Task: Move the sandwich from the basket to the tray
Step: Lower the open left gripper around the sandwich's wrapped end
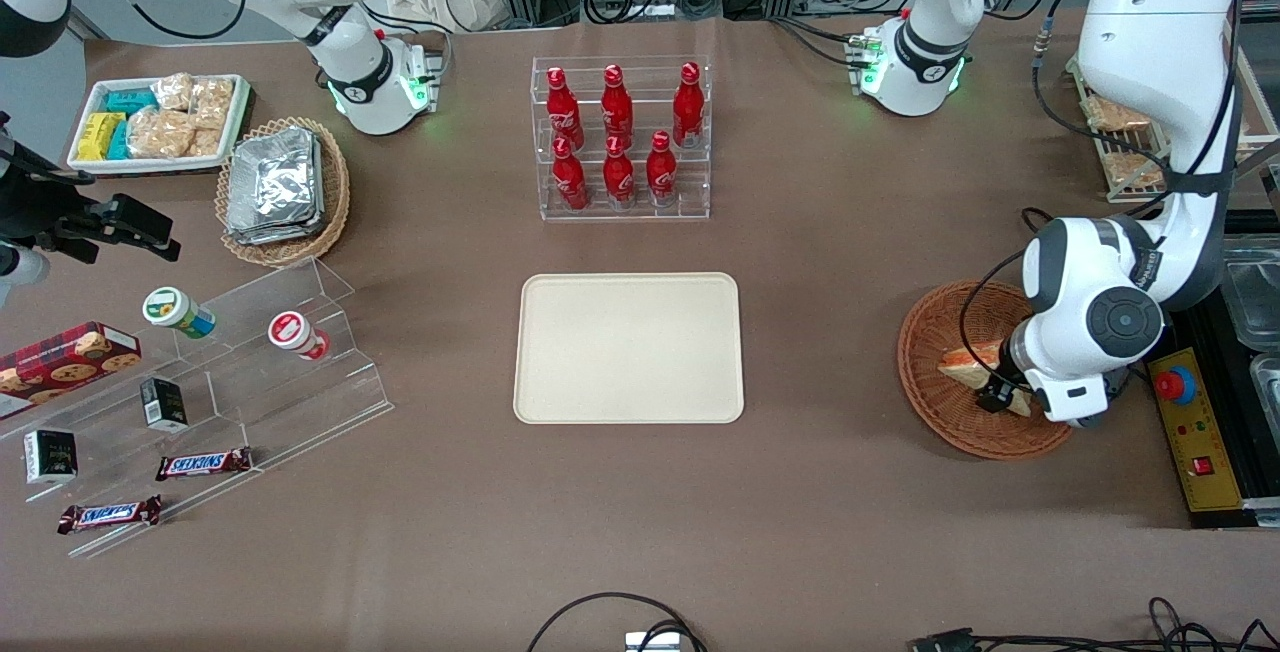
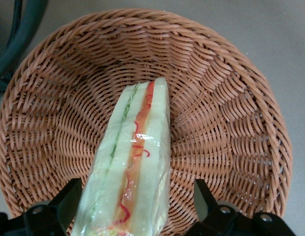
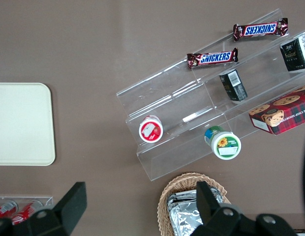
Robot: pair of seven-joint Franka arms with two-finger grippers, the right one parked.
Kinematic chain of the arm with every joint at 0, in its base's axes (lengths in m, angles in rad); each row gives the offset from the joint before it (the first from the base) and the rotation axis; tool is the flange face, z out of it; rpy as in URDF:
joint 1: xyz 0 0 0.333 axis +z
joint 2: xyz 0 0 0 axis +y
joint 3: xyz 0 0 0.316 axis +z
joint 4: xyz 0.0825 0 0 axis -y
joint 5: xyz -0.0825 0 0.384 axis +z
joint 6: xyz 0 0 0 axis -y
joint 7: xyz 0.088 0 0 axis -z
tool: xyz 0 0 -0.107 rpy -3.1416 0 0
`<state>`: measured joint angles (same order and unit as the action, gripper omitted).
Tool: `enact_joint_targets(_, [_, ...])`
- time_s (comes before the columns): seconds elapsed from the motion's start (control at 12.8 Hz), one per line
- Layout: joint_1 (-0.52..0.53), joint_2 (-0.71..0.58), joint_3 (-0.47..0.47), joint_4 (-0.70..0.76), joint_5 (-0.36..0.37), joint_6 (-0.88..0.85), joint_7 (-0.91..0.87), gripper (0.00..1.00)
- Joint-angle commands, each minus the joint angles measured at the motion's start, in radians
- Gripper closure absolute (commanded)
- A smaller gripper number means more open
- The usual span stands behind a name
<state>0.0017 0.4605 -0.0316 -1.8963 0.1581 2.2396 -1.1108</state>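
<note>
The sandwich (image 2: 135, 167), a wrapped pale wedge with green and orange-red filling, lies in the round reddish-brown wicker basket (image 2: 226, 123). In the front view the basket (image 1: 940, 402) sits toward the working arm's end of the table, with the sandwich (image 1: 968, 364) partly hidden under the arm. My gripper (image 2: 137, 206) is above the basket, open, with one finger (image 2: 69, 201) on each side of the sandwich's wide end, a gap showing at each finger. It also shows in the front view (image 1: 1000, 394). The cream-beige tray (image 1: 629, 348) lies bare at the table's middle.
A clear rack of red bottles (image 1: 620, 137) stands farther from the front camera than the tray. A lighter wicker basket with foil packets (image 1: 280, 187), a white snack tray (image 1: 160, 122) and a clear stepped stand with snacks (image 1: 230, 382) lie toward the parked arm's end.
</note>
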Motion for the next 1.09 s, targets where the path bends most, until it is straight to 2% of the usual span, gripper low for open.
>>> enact_joint_targets(0.0, [-0.022,-0.006,0.015,-0.010,0.006,0.014,-0.024,0.00])
enact_joint_targets(0.31, [-0.023,-0.003,0.015,-0.010,0.017,0.005,-0.014,0.06])
enact_joint_targets(0.39, [-0.023,-0.005,0.015,-0.010,0.017,0.002,0.000,0.04])
enact_joint_targets(0.55, [-0.023,-0.006,0.016,-0.009,0.018,-0.018,0.022,0.12])
enact_joint_targets(0.7, [-0.031,-0.011,0.015,-0.003,0.023,-0.020,0.032,0.45])
enact_joint_targets(0.78, [-0.031,-0.016,0.015,-0.001,0.021,-0.026,0.037,0.54])
enact_joint_targets(1.01, [-0.034,-0.026,0.013,0.003,0.020,-0.025,0.028,0.94])
